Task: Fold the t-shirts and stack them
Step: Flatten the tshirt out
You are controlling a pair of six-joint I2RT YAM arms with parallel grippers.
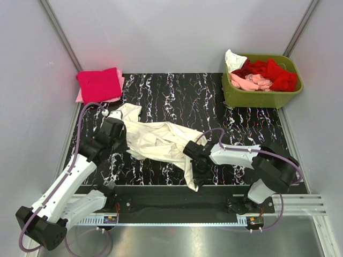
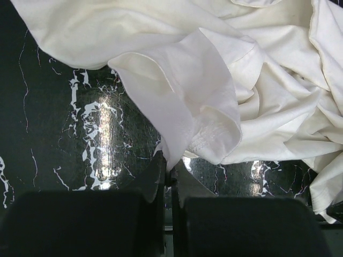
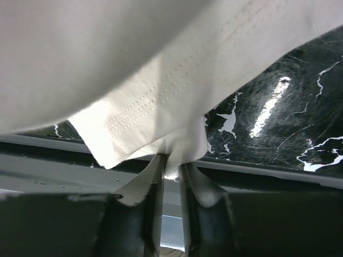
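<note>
A large cream-white t-shirt (image 1: 161, 142) lies crumpled across the middle of the black marbled table (image 1: 177, 93). My left gripper (image 1: 113, 128) is shut on a fold of it at its left end (image 2: 177, 144). My right gripper (image 1: 197, 160) is shut on a hemmed edge of the same shirt (image 3: 177, 144) near the table's front edge, with cloth hanging down below it. A folded magenta-red t-shirt (image 1: 99, 84) lies on a pale pink one at the far left corner. Red, pink and white t-shirts (image 1: 262, 75) are heaped in the bin.
The olive-green plastic bin (image 1: 260, 96) stands at the far right corner. Grey walls close in the table on both sides. The table's metal front rail (image 3: 268, 171) runs just under my right gripper.
</note>
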